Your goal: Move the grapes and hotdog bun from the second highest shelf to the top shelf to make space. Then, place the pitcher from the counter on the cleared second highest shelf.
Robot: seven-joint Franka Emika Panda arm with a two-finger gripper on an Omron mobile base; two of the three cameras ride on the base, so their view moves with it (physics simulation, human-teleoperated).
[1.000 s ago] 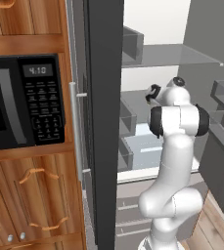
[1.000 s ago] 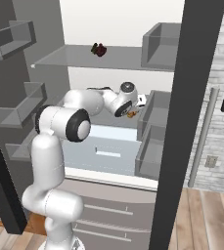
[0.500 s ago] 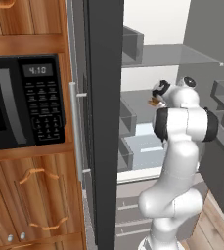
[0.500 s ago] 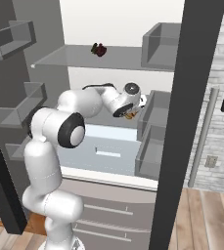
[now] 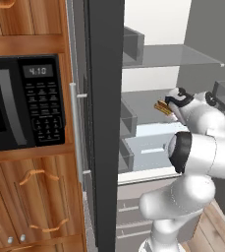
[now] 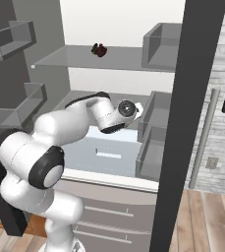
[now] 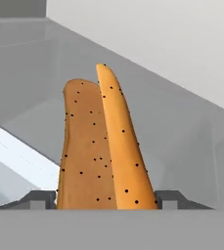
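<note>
Hotdog bun point(image 7: 103, 151) pinched in the claw point(image 7: 106, 200), lower end cut off, fingertips point(image 7: 40, 199) barely visible.

1. The gripper point(image 5: 169, 104) is inside the open fridge, with the hotdog bun point(image 5: 161, 107) at its tip.
2. The top shelf point(image 5: 170, 55) sits above it.
3. A black microwave point(image 5: 23, 108) reads 4:10 at left.

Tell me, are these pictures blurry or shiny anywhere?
Hand view: the hotdog bun is sharp, every dark speck clear, with the fingertips beside it; a pale bright streak glares at lower left. Left base view: evenly lit, a bit soft, the pincer with the bun small. Right base view: no harsh shadows; the grapes on the top shelf are too small for detail.
</note>
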